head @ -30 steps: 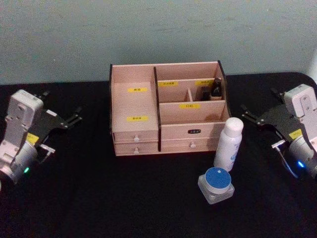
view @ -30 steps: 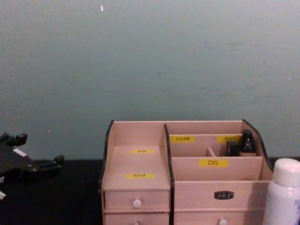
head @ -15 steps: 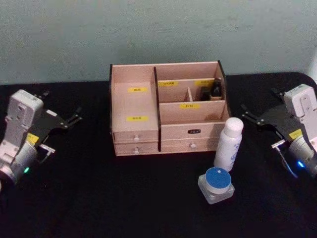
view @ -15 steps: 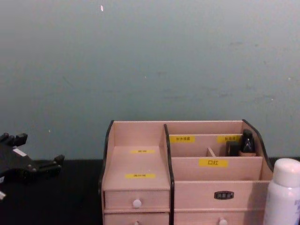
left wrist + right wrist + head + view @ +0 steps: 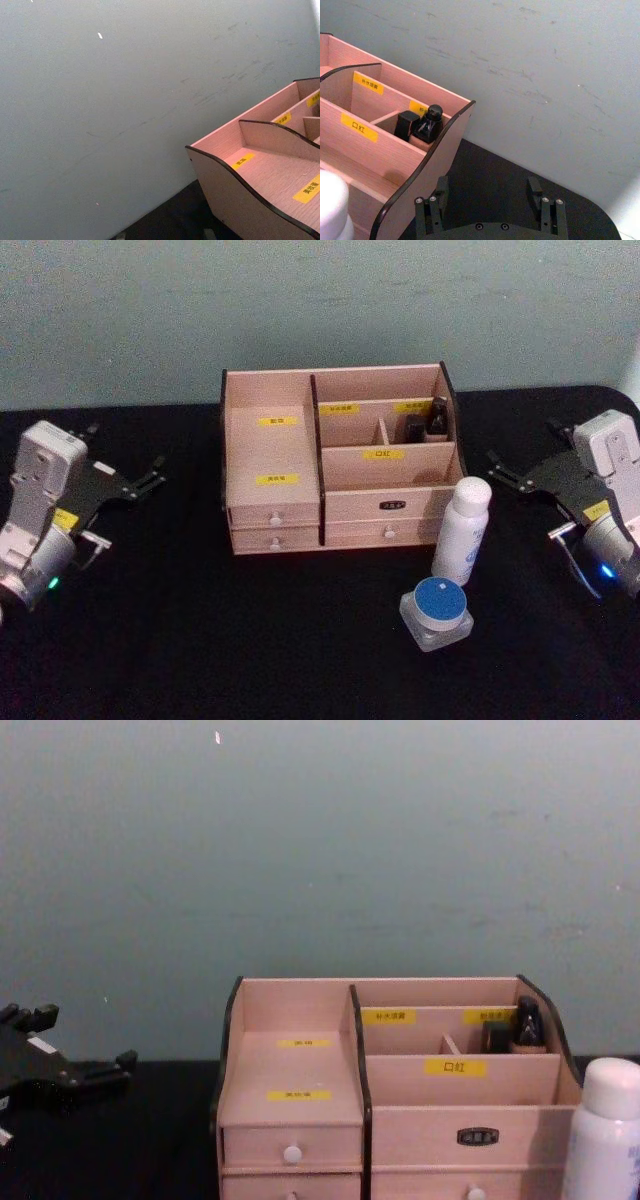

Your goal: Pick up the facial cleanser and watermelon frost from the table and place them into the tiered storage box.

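Observation:
The tiered storage box (image 5: 272,452) stands at the back middle of the black table, also seen in the chest view (image 5: 290,1115) and in both wrist views (image 5: 235,197) (image 5: 442,142). Just right of its front stands a tall white bottle (image 5: 462,530) (image 5: 605,1140) (image 5: 331,200). In front of the bottle sits a squat square jar with a blue lid (image 5: 436,612). I cannot tell which of these two is the facial cleanser and which the watermelon frost. My left gripper (image 5: 125,450) (image 5: 85,1040) hovers open at the far left. My right gripper (image 5: 525,448) (image 5: 487,192) hovers open at the far right, empty.
Small dark bottles (image 5: 430,420) (image 5: 422,127) occupy the box's back right compartment. A grey-green wall (image 5: 320,850) rises close behind the box. Black tabletop (image 5: 250,640) stretches across the front and left.

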`<state>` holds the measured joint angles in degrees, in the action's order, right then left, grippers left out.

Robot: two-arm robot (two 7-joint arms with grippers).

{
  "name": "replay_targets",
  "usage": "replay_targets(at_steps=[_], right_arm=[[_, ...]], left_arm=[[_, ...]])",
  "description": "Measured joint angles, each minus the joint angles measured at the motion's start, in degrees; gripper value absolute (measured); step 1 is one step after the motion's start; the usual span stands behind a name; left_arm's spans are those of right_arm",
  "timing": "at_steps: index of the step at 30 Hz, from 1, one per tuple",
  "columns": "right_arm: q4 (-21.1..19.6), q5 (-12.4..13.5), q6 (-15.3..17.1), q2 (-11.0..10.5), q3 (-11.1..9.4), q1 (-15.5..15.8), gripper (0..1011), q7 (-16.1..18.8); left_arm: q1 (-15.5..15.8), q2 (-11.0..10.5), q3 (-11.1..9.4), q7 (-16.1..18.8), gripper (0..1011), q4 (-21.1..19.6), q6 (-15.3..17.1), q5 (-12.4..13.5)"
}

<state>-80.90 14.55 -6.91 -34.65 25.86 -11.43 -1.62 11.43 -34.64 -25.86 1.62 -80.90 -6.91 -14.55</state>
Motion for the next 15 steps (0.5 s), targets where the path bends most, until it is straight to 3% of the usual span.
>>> replay_targets(at_steps=[15], right_arm=[[0.0,0.0,0.0,0.0,0.0,0.0,1000,0.0]], left_arm=[[0.0,0.0,0.0,0.0,1001,0.0,0.0,0.0]])
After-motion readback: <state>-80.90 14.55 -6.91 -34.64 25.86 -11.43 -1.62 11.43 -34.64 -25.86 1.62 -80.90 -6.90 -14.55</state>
